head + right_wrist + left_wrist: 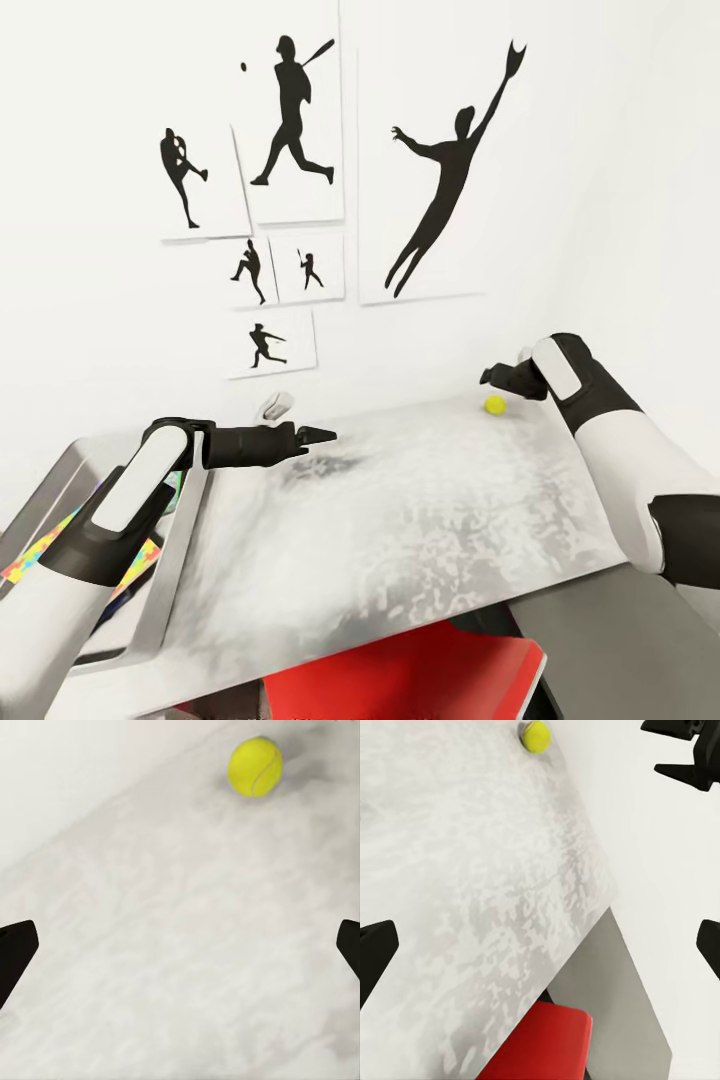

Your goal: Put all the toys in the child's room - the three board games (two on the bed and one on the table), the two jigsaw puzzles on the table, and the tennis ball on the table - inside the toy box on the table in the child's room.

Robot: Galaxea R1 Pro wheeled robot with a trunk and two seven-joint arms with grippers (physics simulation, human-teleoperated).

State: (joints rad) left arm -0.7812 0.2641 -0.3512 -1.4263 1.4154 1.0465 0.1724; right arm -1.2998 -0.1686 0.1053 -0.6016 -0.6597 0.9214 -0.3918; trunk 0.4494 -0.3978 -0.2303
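Grey toy box (150,600), jigsaw puzzles (40,550) inside

Mottled grey stone-like table (420,520), fuzzy yellow tennis ball (255,766)

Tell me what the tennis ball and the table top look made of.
Tennis ball: yellow-green felt, going by its matte fuzzy look and pale curved seam. Table top: looks like polished stone or marble, a mottled grey-white cloudy pattern with a soft sheen; since this is a render, a printed laminate can't be ruled out.
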